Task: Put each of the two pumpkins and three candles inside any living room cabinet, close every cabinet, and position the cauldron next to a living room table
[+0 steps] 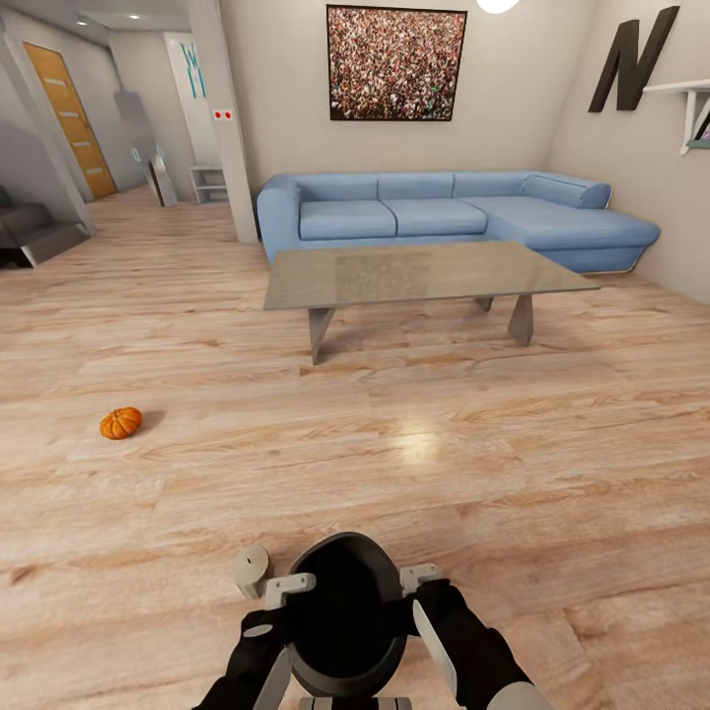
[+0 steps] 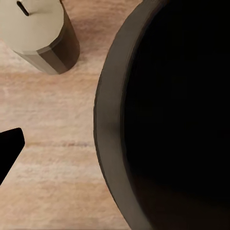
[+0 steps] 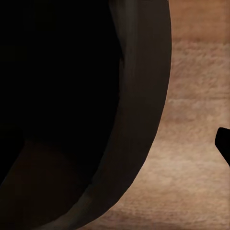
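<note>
Gripping: nothing; left gripper (image 1: 279,599) and right gripper (image 1: 426,589) are around the cauldron's (image 1: 345,611) rim on either side (fingers open)
Cauldron: black, between both arms, standing on the floor (image 1: 424,444)
Candle (image 1: 250,569): standing beside the left gripper
Pumpkin (image 1: 120,423): on the floor, far left
Table (image 1: 414,274): ahead, before the blue sofa (image 1: 444,215)

Left pincer (image 1: 279,592): pale grey finger bracket, blocky, on a glossy black rounded wrist housing. Right pincer (image 1: 422,580): same pale grey bracket, black housing, long light grey panel along the forearm. Wrist views: one flat black fingertip (image 2: 8,148) at each frame edge.
</note>
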Robot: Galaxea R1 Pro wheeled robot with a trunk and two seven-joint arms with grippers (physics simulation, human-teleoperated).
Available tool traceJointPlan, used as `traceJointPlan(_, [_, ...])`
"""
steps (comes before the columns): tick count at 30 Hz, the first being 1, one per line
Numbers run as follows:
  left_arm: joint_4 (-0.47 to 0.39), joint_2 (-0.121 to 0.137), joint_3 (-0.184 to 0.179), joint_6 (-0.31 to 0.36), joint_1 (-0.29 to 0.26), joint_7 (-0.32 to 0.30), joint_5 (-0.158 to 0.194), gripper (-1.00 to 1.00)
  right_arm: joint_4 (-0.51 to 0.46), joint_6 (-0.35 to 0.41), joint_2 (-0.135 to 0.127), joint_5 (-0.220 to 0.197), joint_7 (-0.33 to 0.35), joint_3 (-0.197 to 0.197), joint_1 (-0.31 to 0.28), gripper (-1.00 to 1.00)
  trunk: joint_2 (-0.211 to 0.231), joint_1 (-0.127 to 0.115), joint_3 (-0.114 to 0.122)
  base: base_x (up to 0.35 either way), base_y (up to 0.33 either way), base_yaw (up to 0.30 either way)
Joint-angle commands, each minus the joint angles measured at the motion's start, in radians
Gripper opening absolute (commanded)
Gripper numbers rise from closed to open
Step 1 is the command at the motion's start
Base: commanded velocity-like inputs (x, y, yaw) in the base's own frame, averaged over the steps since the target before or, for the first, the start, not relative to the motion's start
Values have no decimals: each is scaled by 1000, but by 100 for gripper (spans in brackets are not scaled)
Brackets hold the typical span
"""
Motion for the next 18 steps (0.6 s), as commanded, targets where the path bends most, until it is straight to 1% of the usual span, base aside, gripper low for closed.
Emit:
traceJointPlan(1, [1,0,-7,-2,-1,10,10,100,-1,4,0,-5,-5,1,0,100,0,0,-1,0,0,0])
traceJointPlan(9, [3,1,-15,-9,-1,10,10,100,-1,4,0,-5,-5,1,0,100,0,0,-1,0,0,0])
traceJointPlan(15, [4,1,-16,-8,-1,10,10,100,-1,4,0,-5,-5,1,0,100,-2,3,-24,0,0,0])
traceJointPlan(18, [4,0,-16,-8,-1,11,10,100,-1,4,0,-5,-5,1,0,100,-2,3,-24,0,0,0])
